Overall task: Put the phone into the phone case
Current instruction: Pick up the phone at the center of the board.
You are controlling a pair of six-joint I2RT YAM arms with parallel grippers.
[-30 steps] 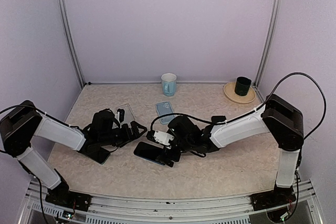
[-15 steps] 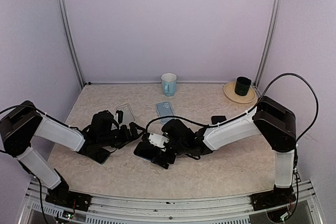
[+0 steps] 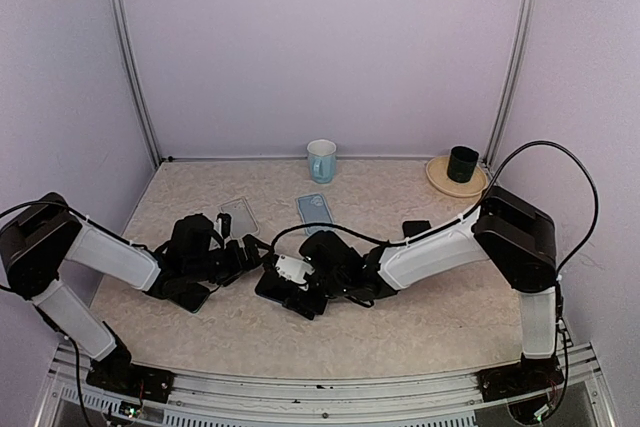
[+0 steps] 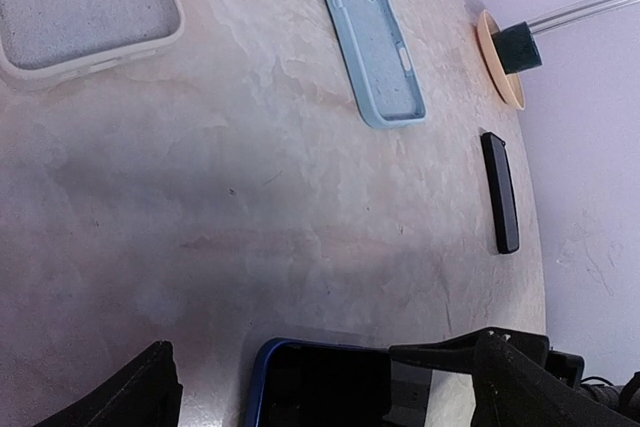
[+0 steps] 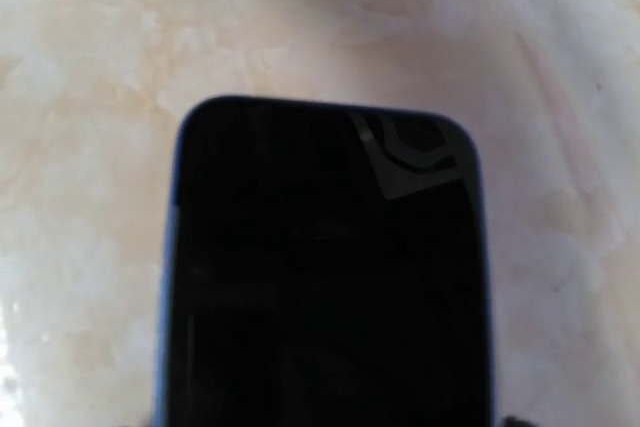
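Observation:
The phone [image 5: 325, 267], black-screened with a blue rim, lies flat near the table's front middle [image 3: 266, 288]. My right gripper [image 3: 290, 282] is low over it with a jaw along each long side. One thin finger [image 4: 435, 355] lies against the phone's far edge, but the grip itself is hidden. My left gripper [image 3: 250, 247] stands open just left of the phone [image 4: 320, 387], holding nothing. A light blue phone case [image 3: 313, 212] lies open side up behind the phone. A pale clear case [image 3: 238, 215] lies to its left.
A small black slab [image 3: 416, 228] lies to the right of the blue case [image 4: 370, 37]. A light blue mug [image 3: 321, 160] stands at the back wall. A black cup [image 3: 462, 163] stands on a tan plate [image 3: 446, 183] at the back right.
My right gripper has slid left and come down over the phone, and its jaws have drawn closer together. The left arm has barely moved.

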